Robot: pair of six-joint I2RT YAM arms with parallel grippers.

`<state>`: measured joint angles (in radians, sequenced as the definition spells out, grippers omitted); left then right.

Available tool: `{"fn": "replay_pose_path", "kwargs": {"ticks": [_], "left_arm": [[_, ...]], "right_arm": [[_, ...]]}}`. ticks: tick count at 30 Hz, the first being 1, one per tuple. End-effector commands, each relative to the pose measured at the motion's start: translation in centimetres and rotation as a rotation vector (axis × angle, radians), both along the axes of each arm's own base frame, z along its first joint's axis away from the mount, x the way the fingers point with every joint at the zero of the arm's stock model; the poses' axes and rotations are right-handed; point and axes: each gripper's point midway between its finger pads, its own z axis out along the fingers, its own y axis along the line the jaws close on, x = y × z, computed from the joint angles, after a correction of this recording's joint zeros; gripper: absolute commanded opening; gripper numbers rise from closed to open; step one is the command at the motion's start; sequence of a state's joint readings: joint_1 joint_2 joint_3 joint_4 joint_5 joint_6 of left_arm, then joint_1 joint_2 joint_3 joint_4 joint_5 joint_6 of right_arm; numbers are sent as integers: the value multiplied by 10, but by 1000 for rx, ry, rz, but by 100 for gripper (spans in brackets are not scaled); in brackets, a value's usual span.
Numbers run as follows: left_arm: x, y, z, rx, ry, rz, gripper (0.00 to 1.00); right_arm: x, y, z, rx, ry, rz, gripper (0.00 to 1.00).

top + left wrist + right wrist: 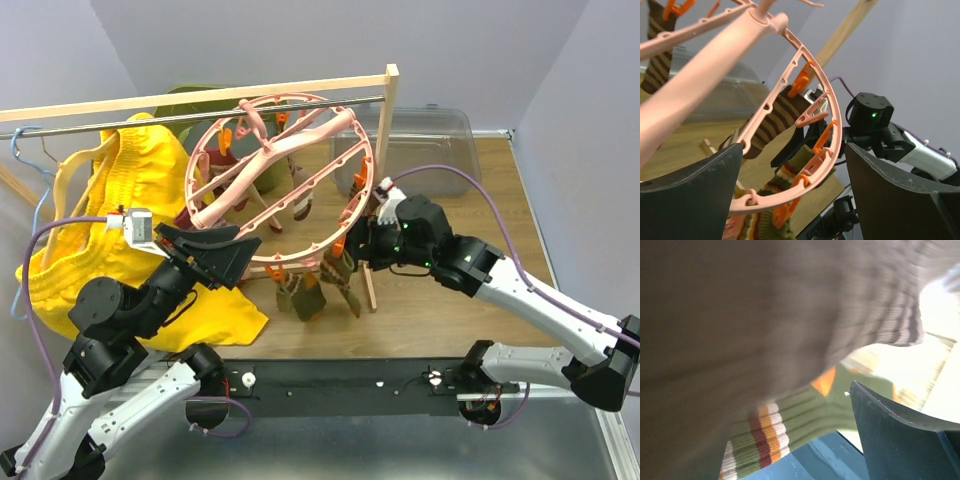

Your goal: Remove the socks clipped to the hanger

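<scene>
While looking from above, note the hanger, a pink plastic ring with spokes, hooked on the rack, socks clipped along its low rim. Jaws of left gripper and right gripper spread wide, closed on nothing.

Via left wrist: smooth rim beyond the fingers, brown-striped sock under an orange clip; could nip plastic or set the ring swinging.

Via right wrist: blurred beige ribbing, olive sock beyond; might stretch rather than slip free.

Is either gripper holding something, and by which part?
Nothing is held. The left gripper stands wide open near the rim of the hanger, not clamped; the right gripper is open beside the socks.
</scene>
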<state>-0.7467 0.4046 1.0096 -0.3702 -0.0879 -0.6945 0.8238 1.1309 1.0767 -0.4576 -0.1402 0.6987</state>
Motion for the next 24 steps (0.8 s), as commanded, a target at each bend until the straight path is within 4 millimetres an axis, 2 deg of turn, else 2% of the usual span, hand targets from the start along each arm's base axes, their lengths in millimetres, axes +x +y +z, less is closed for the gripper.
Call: {"fn": "replay_pose_path", "kwargs": {"ticks": [1,3,4,6,8,10,15,21,22,24], "left_arm": [[-22,-11,-3,66,-53,-123,92],[-27,-13,-6,64,-46,-149,91],[-28,-15,-10,68,-36,-165,91],[-31,-19,-12,74,-59,-193,91],[-26,-25,-13,94,-53,-199,91],[-24,-27,-6,113,-59,-197,91],[-19,-40,-3,170,-83,-237,89],[-30,-53,5,199,-115,-336,87],[-36,-56,6,203,-122,-375,87],[-40,-62,5,210,-119,-416,86]], "right_arm": [[-3,44,44,43,-243,83,100],[-15,58,56,31,-303,153,100],[-12,57,54,6,-309,131,100],[6,36,45,-56,-289,-28,100],[15,13,43,-104,-313,-125,100],[16,1,41,-138,-308,-165,100],[8,-32,23,-236,-216,-249,100],[-8,-62,1,-316,-159,-268,100],[-12,-68,8,-287,-169,-271,100],[-21,-64,15,-253,-196,-190,100]]}}
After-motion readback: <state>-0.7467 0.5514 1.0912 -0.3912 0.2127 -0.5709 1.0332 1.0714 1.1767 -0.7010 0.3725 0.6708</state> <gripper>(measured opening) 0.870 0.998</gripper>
